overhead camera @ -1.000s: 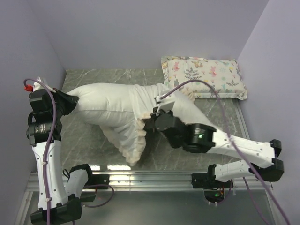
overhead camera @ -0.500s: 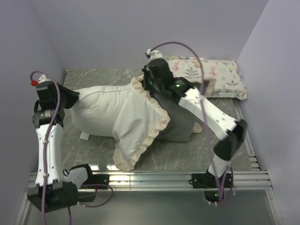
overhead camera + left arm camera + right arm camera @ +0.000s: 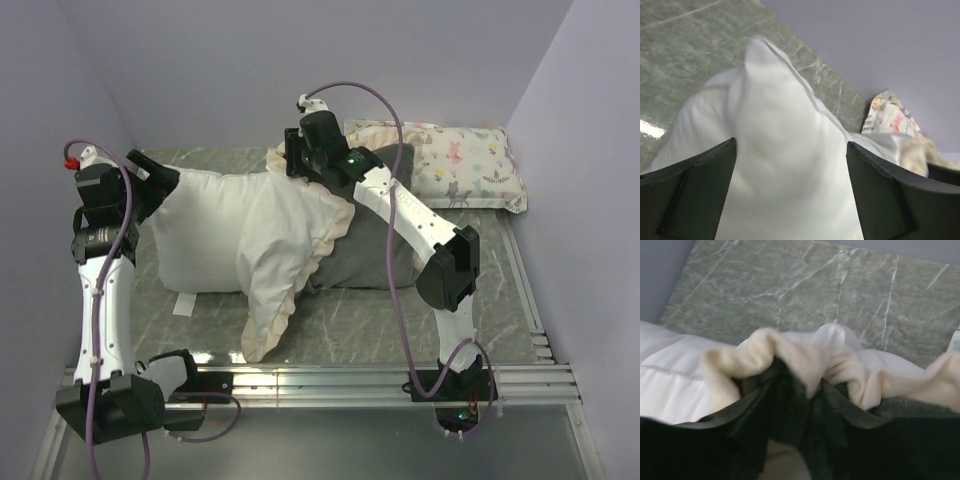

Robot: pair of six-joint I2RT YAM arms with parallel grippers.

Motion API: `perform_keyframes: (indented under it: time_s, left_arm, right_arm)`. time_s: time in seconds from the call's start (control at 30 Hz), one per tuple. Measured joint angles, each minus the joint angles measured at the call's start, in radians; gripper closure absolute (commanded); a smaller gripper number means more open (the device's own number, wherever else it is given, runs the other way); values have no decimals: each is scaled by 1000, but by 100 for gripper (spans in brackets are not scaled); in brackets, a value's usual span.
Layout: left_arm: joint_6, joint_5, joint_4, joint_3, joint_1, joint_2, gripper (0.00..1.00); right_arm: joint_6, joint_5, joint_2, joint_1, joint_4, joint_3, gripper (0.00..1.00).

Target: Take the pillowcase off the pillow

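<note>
Roughly two thirds done, I'd say. The pillow point(image 3: 205, 235) lies on the left half of the desk point(image 3: 480, 300), and its left end and most of its middle are bare white. The pillowcase point(image 3: 375, 255) is peeled back on itself toward the right: cream lining up, the frill point(image 3: 330, 245) running diagonally across the middle, and the dark grey plush side bunched flat under the right arm. From the top view the pillow's right end looks like it's still tucked inside that folded-back cover, so it isn't free yet — though the fold hides how much is in there.

The left end effector point(image 3: 152, 185) sits at the pillow's far-left corner. In the wrist view its fingers point(image 3: 695, 190) stand wide apart with the white corner bulging up between them, so nothing is pinning that end.

The right end effector point(image 3: 297, 165) is up at the back edge of the cover, with cream frill point(image 3: 790, 352) bunched around its dark fingers. That view is blurry, and I can't tell whether it's actually clamped on the frill or just nosed into it.

What's left, I reckon, is to drag the cover the rest of the way off to the right — toward the small print pillow point(image 3: 460, 165) — with something holding the white pillow back.
</note>
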Motion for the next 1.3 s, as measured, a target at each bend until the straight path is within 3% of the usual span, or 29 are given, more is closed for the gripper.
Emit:
perform_keyframes:
  time_s: [0.13, 0.4, 0.6, 0.77, 0.87, 0.9, 0.97, 1.0, 1.07, 1.17, 1.3]
  left_arm:
    - [14, -18, -41, 20, -32, -89, 4]
    - [-29, -19, -33, -187, -83, -288, 2]
    - [-134, 40, 130, -378, -174, -74, 1]
    - [-196, 64, 232, -405, -198, 67, 3]
    - [-213, 56, 269, -403, -197, 93, 19]
    - [-220, 50, 278, -401, -198, 104, 38]
    - [-234, 36, 285, -392, -198, 126, 57]
    - [-238, 29, 290, -389, -197, 139, 75]
    - [-246, 24, 301, -383, -198, 159, 99]
    - [-249, 21, 313, -377, -201, 179, 100]
    - [-250, 10, 320, -377, -205, 179, 100]
  right_arm:
    - [3, -14, 1, -15, -12, 8, 34]
    - [-1, 21, -5, -36, -18, -3, 26]
    - [-13, 63, -83, -37, -27, -46, 24]
    - [-15, 97, -329, -40, 26, -310, 21]
    - [-10, 85, -478, -42, 72, -500, 21]
    - [-7, 77, -506, -43, 85, -546, 21]
    - [-1, 40, -556, -43, 132, -658, 21]
    - [0, 21, -570, -43, 153, -711, 21]
    - [0, -11, -578, -42, 196, -811, 21]
    - [-5, -22, -564, -24, 216, -905, 19]
    - [-21, 32, -522, 32, 252, -910, 19]
